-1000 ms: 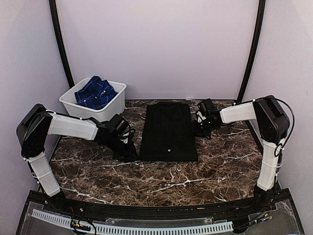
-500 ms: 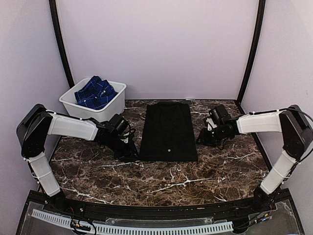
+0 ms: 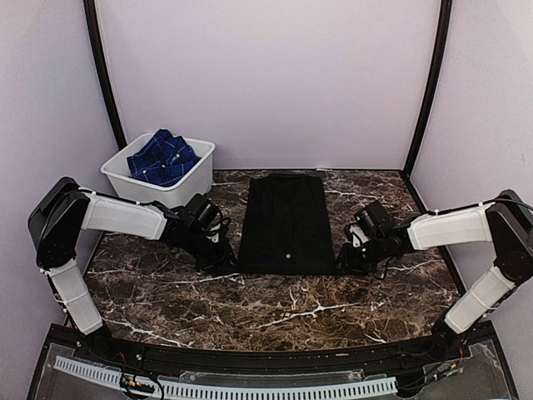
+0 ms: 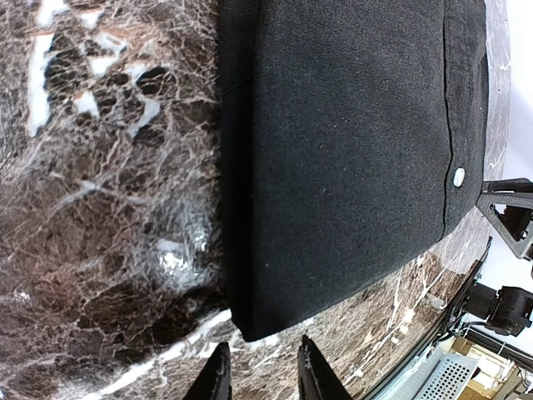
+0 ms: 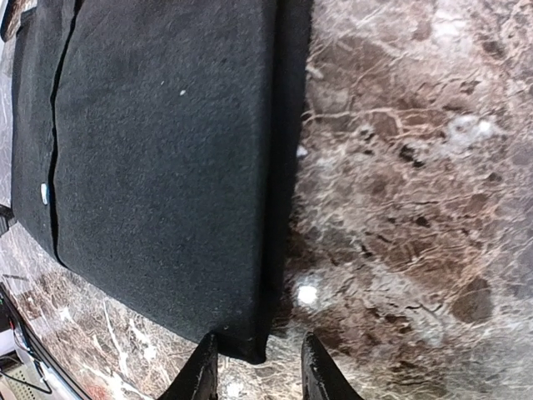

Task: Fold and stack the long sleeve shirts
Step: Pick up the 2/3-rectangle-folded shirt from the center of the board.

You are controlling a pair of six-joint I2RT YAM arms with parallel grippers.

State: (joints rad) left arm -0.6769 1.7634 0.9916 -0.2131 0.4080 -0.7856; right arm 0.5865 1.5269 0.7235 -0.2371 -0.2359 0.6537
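Black shirt, a long folded rectangle, lies at the centre of the table; checked shirt sits crumpled in white tub at 10 o'clock. We see left gripper and right gripper narrowly parted, holding nothing.

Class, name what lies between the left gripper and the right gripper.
The black shirt: its near end fills the stretch from left gripper to right gripper, seen in the top view.
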